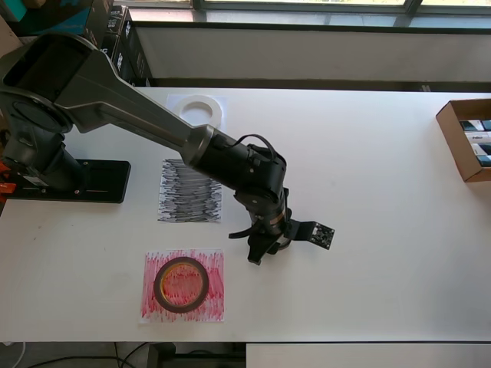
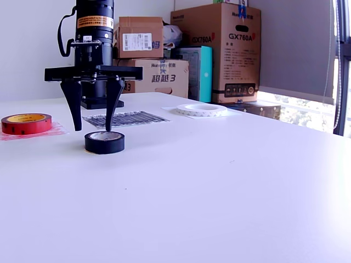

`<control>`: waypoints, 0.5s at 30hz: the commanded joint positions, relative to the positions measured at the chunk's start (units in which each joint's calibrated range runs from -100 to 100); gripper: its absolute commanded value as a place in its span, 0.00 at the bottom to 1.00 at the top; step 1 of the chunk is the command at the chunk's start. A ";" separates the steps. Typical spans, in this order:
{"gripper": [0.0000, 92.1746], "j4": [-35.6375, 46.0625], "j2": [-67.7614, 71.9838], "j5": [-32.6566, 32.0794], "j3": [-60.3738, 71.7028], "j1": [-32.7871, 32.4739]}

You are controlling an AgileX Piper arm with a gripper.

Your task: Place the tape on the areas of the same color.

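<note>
The black tape (image 2: 104, 142) lies flat on the white table, off every sheet; in the overhead view the wrist hides it. My gripper (image 2: 93, 129) points straight down just above it, open, with nothing between its fingers (image 2: 73, 104). From overhead, the gripper (image 1: 249, 247) is right of the black scribbled area (image 1: 190, 192) and up-right of the red scribbled area (image 1: 182, 285). The dark red-brown tape (image 1: 181, 284) rests on the red area, also seen as the red tape (image 2: 26, 123). The white tape (image 1: 201, 109) sits on the white area (image 1: 219, 102).
An open cardboard box (image 1: 466, 139) with small packs sits at the table's right edge in the overhead view. The arm's black base (image 1: 65, 182) stands at the left. Stacked cartons (image 2: 216, 49) line the far side in the exterior view.
</note>
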State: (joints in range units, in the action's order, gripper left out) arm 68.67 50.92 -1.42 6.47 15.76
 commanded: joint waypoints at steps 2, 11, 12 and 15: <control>0.59 0.36 -0.31 0.35 0.39 0.41; 0.59 0.53 -0.31 0.35 0.39 1.28; 0.59 0.53 -0.03 0.35 0.39 1.36; 0.59 0.53 1.19 0.35 0.84 1.44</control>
State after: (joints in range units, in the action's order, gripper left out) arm 68.67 50.92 -1.42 6.47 17.34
